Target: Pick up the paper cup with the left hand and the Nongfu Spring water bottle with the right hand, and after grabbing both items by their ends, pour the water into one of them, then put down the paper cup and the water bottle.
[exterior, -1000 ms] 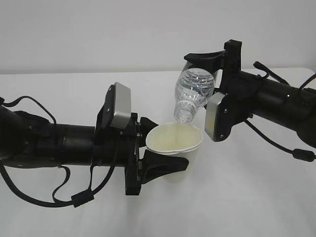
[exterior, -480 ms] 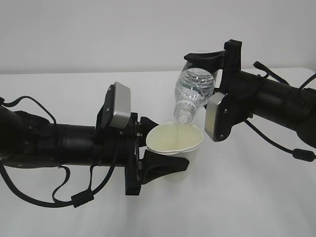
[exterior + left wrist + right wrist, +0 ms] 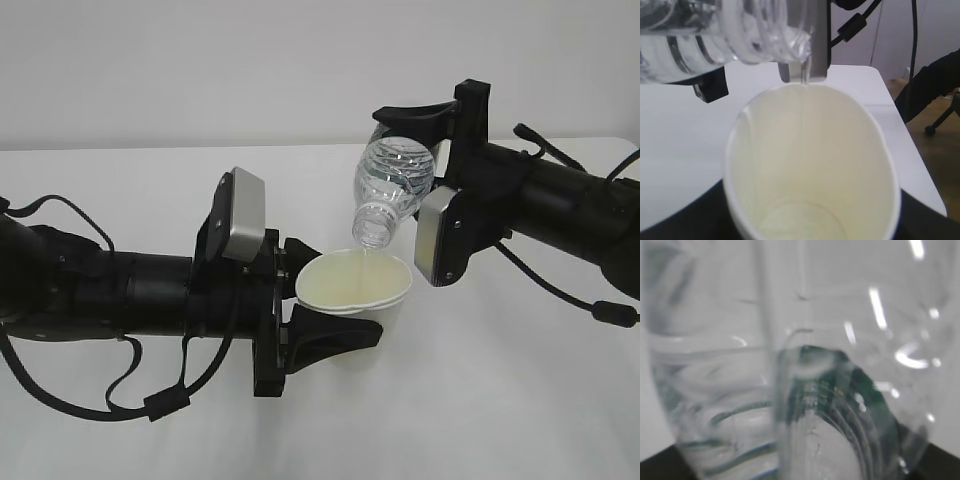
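The Nongfu Spring water bottle stays tipped in our right pincer; water keeps trickling into the paper cup, clamped by our left pincer.

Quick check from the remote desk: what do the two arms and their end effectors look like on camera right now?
Both arms are matte black with loose black cables looped along them. Each wrist carries a grey rectangular block with rounded corners. The left end effector and right end effector are black, with two broad curved fingers. No markings are readable.
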Motion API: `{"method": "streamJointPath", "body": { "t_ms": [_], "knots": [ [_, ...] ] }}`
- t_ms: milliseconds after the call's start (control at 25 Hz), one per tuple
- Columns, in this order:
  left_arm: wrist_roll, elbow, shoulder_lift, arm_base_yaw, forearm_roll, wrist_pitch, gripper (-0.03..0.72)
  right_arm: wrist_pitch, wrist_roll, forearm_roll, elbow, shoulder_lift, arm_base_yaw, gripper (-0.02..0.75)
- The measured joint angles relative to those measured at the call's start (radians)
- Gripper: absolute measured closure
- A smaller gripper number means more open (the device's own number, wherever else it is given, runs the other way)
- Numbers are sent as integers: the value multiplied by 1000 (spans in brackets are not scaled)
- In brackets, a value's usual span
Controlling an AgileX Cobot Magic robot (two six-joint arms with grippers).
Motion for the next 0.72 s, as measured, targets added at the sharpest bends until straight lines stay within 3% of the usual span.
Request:
{"method": "streamJointPath", "body": {
  "t_ms": [720],
  "knots": [
    [0,0,1,0,6,0,258,-2,-2,0,0,0,0,255]
  ]
}}
